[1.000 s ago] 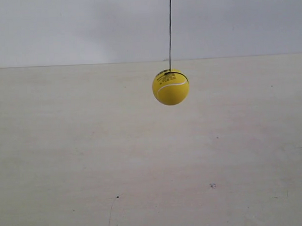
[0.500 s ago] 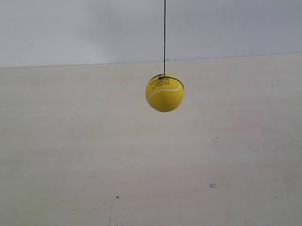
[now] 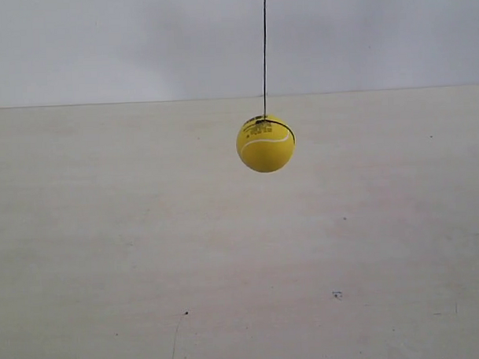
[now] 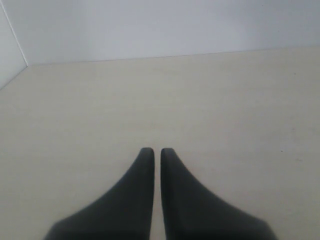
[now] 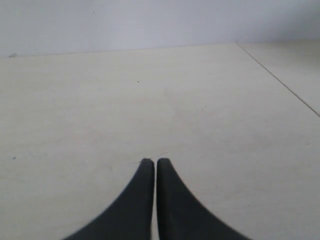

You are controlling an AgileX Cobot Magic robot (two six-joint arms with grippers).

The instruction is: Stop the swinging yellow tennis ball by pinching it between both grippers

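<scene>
The yellow tennis ball (image 3: 266, 144) hangs in mid-air on a thin dark string (image 3: 264, 45) that runs straight up out of the exterior view. It sits a little right of that view's centre, clear of the pale tabletop (image 3: 108, 255), with a plain grey-white wall (image 3: 101, 42) behind it. A white seam curves across its front, small black print sits near its top, and the string loops around it. In the left wrist view the black, pointed left tool (image 4: 157, 150) is drawn together over the tabletop, only a thin slit running down its middle. The right tool (image 5: 152, 161) looks the same in the right wrist view: drawn together, with a hairline gap at the tip
</scene>
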